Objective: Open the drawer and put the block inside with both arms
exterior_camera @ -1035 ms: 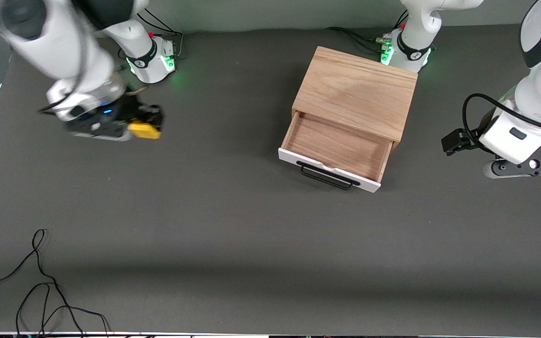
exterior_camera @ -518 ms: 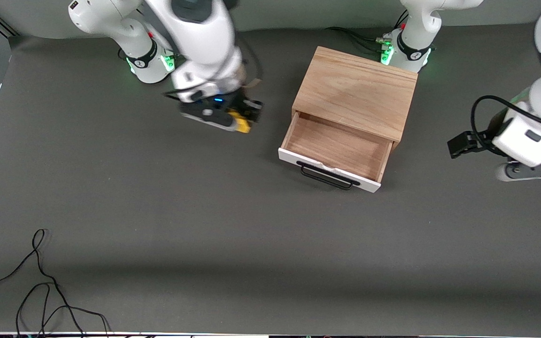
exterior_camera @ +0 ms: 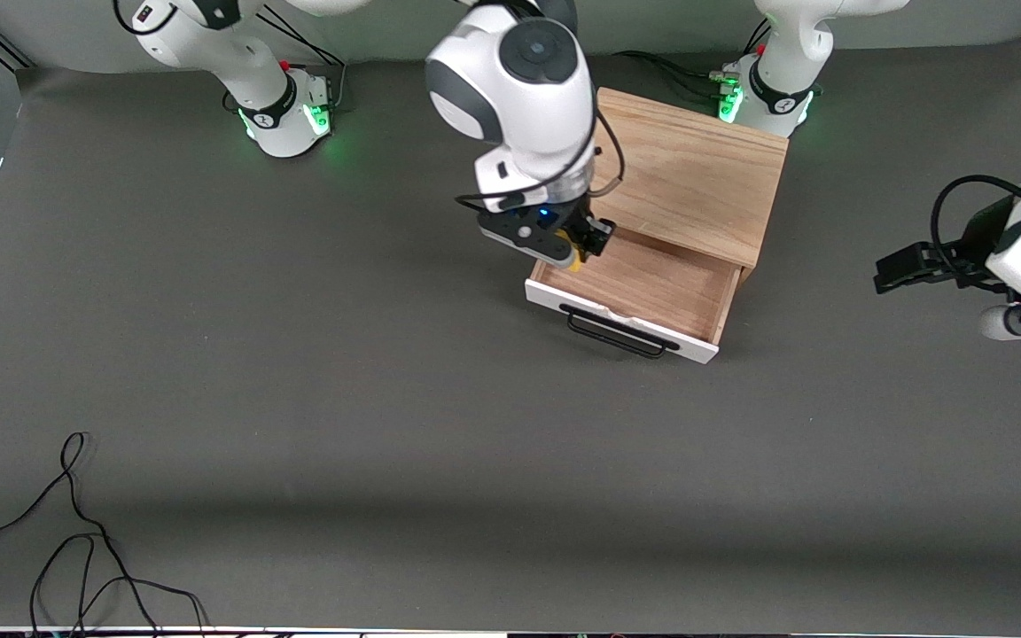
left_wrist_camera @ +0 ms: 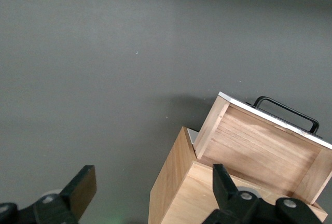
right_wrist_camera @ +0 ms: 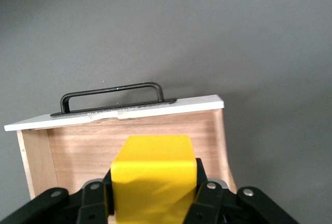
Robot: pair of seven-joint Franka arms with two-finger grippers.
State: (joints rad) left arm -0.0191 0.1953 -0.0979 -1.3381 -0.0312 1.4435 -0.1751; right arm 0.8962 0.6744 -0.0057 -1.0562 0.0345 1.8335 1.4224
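Since half a second ago my right end effector (exterior_camera: pixel 577 251) has swung from the bare counter (exterior_camera: pixel 298 399) to over the open drawer (exterior_camera: pixel 643 283), at the corner toward the right arm's end. It grips the block (right_wrist_camera: pixel 154 175) between its fingers, above the wood floor. My left end effector (left_wrist_camera: pixel 150 200) waits with fingers spread, over the counter toward the left arm's end.

yellow block (right_wrist_camera: pixel 154 175) held up over the pulled-out, white-fronted drawer (exterior_camera: pixel 636 285) of the oak cabinet (exterior_camera: pixel 683 175).
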